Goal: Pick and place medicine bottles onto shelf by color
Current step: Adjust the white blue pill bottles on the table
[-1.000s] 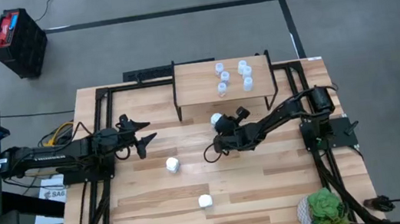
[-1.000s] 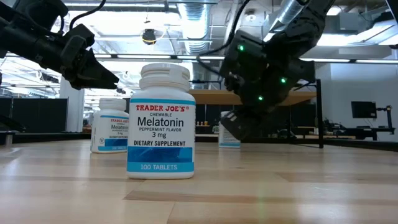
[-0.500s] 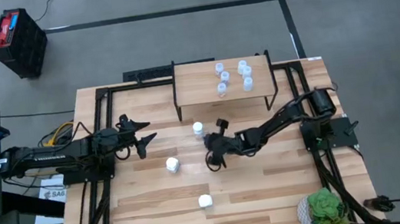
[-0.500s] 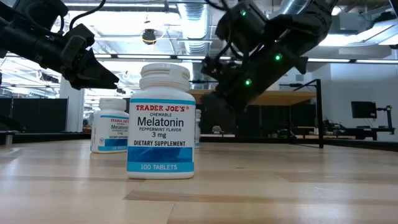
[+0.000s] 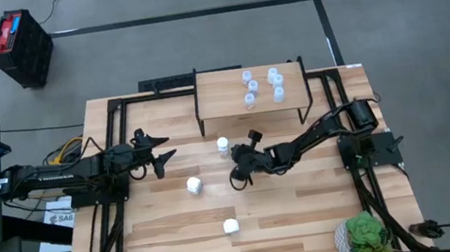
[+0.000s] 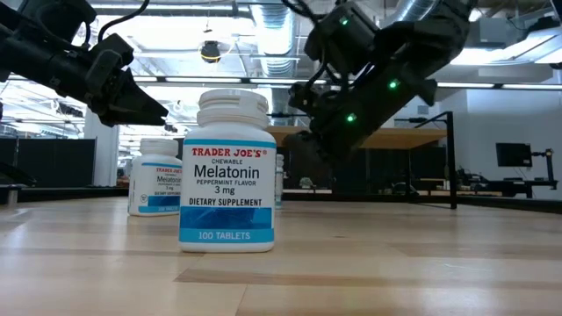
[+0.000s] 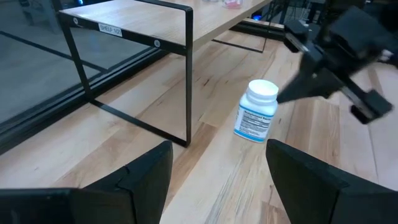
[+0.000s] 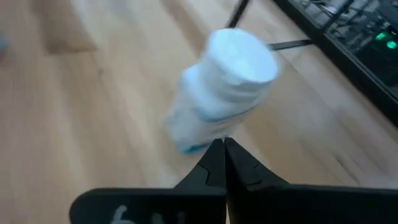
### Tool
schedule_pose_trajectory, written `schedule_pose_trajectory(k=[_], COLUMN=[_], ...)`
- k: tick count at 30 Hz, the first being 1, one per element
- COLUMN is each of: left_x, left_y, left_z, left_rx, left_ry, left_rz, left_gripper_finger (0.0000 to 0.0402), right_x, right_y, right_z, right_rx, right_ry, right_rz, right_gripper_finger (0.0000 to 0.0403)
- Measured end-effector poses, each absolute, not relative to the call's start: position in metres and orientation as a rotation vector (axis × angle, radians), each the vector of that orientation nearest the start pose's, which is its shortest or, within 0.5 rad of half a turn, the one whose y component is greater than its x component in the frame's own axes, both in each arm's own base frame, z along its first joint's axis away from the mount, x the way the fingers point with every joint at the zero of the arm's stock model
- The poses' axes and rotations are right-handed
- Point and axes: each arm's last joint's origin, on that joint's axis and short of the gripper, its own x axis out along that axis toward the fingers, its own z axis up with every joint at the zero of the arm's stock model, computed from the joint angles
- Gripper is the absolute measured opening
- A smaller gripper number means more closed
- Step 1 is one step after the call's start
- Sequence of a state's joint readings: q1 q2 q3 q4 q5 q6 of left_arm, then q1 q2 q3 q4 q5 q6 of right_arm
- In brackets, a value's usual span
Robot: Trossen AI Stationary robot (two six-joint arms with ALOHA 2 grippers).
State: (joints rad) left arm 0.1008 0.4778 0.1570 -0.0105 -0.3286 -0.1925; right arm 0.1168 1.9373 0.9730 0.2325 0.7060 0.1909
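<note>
White bottles are the concern. High view: three stand loose on the table [image 5: 306, 211], one [image 5: 222, 145] in front of the shelf [image 5: 220, 92], which carries six pale bottles [image 5: 262, 86]. My right gripper [image 5: 238, 179] is clenched on nothing beside that bottle; my left gripper [image 5: 162, 154] waits released. Low view: another bottle [image 6: 227, 172] stands close to the camera. Left wrist view: bottle upright near a shelf leg [image 7: 188, 74]. Right wrist view: it sits just past my shut fingertips [image 8: 211, 163]. Judgement: advancing shut would knock it over or roll it away.
</note>
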Motion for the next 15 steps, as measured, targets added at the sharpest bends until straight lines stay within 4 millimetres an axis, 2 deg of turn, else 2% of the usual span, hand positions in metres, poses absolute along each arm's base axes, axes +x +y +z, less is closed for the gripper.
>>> schedule_pose_trajectory(k=[4,10,15], left_x=[0.125,0.125,0.125], left_y=[0.022,0.022,0.022], left_z=[0.174,0.174,0.174], left_rx=[-0.150,-0.149,-0.149], left_ry=[0.289,0.290,0.290], left_rz=[0.456,0.456,0.455], left_gripper_finger=[0.0247,0.0247,0.0247], right_x=[0.374,0.382,0.383], right_y=[0.013,0.012,0.013], right_z=[0.127,0.133,0.133], right_rx=[-0.093,-0.064,-0.027], right_ry=[0.578,0.524,0.510], right_rz=[-0.641,-0.468,-0.450], right_gripper_finger=[0.0006,0.0006,0.0006])
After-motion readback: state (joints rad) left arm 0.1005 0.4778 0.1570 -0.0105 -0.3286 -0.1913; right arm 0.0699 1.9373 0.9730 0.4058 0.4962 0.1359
